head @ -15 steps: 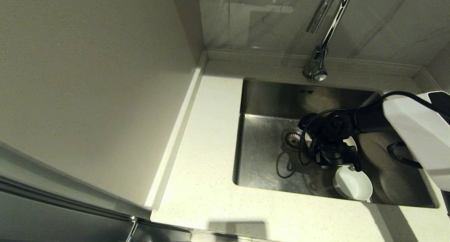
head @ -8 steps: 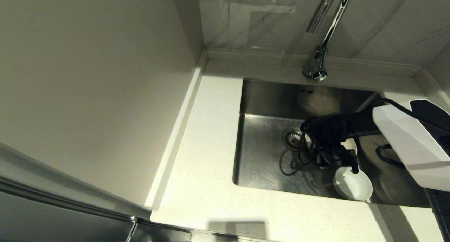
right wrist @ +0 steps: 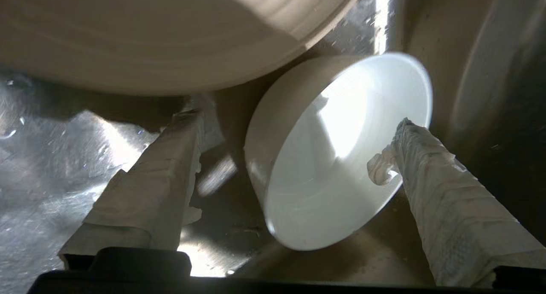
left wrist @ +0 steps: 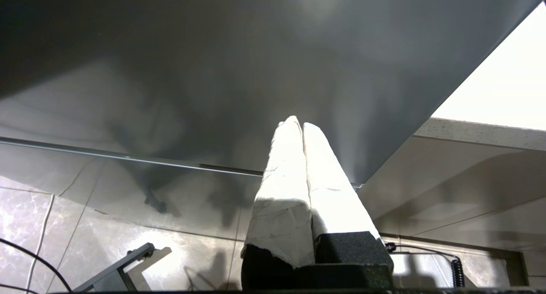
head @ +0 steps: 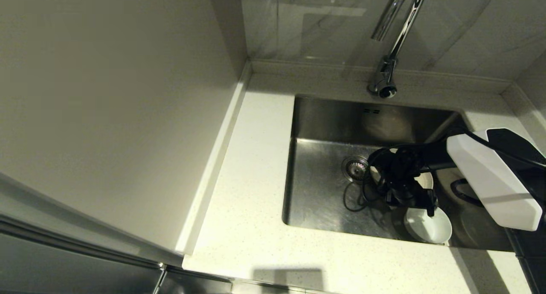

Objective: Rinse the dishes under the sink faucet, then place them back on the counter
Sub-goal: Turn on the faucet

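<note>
The right pincer (right wrist: 294, 157) is down inside the sink (head: 324, 123), its two taped fingers (right wrist: 149, 187) spread wide apart and holding nothing. The small white bowl (right wrist: 341, 157) lies tipped on its side between them, mouth turned toward the wrist. One finger (right wrist: 435, 187) reaches in over the bowl's rim and looks to be touching or nearly touching its inner wall; whether there is real contact cannot be told. The other finger stands outside the bowl, just beside its outer wall with a gap between, its tip near the sink floor. Beyond the fingertips, the cream plate (right wrist: 170, 33) sits close to the bowl; its edge hangs over the outside finger's tip. In the head view the bowl (head: 428, 225) lies by the sink's near wall, just below the right pincer (head: 420, 200), with the drain (head: 355, 167) off to its side.

The left pincer (left wrist: 300, 127) is parked away from the tabletop (head: 251, 200), fingers pressed together, gripping nothing.
</note>
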Controlling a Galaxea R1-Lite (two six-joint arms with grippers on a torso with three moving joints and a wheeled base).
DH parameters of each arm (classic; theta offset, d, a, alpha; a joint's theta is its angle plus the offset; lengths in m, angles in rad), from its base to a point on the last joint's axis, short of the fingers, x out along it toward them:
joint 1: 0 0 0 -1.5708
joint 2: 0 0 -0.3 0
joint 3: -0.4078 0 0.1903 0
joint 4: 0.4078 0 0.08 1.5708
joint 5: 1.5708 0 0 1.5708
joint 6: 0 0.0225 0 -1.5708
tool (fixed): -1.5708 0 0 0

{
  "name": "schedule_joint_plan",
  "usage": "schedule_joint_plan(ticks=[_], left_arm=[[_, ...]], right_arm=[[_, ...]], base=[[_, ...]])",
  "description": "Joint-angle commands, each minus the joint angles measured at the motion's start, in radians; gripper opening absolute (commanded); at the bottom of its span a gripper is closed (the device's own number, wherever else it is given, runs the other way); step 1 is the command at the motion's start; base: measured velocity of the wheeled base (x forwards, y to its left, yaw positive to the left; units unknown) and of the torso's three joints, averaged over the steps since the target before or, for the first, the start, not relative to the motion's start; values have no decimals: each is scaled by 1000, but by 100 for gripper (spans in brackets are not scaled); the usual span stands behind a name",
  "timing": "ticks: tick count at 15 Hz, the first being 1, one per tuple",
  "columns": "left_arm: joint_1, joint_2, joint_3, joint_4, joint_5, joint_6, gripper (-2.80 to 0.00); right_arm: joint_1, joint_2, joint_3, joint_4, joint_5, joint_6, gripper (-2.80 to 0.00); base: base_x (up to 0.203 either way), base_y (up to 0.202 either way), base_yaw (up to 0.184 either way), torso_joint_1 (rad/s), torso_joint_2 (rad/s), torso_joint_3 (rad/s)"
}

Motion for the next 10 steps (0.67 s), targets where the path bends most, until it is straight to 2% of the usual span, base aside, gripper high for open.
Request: schedule_joint_plan(ticks=[1, 6, 7, 10], left_arm=[[0, -3, 0, 0, 0, 0, -280], [0, -3, 0, 0, 0, 0, -280], [0, -3, 0, 0, 0, 0, -280], [0, -3, 0, 0, 0, 0, -280]], right_arm=[[3, 14, 0, 4, -1, 13, 0], [0, 42, 0, 4, 10, 35, 0], [0, 44, -4, 4, 16, 35, -280], [-2, 47, -4, 4, 22, 35, -280]], base=[[0, 0, 0, 0, 0, 0], [0, 0, 0, 0, 0, 0], [0, 0, 0, 0, 0, 0], [0, 0, 0, 0, 0, 0]])
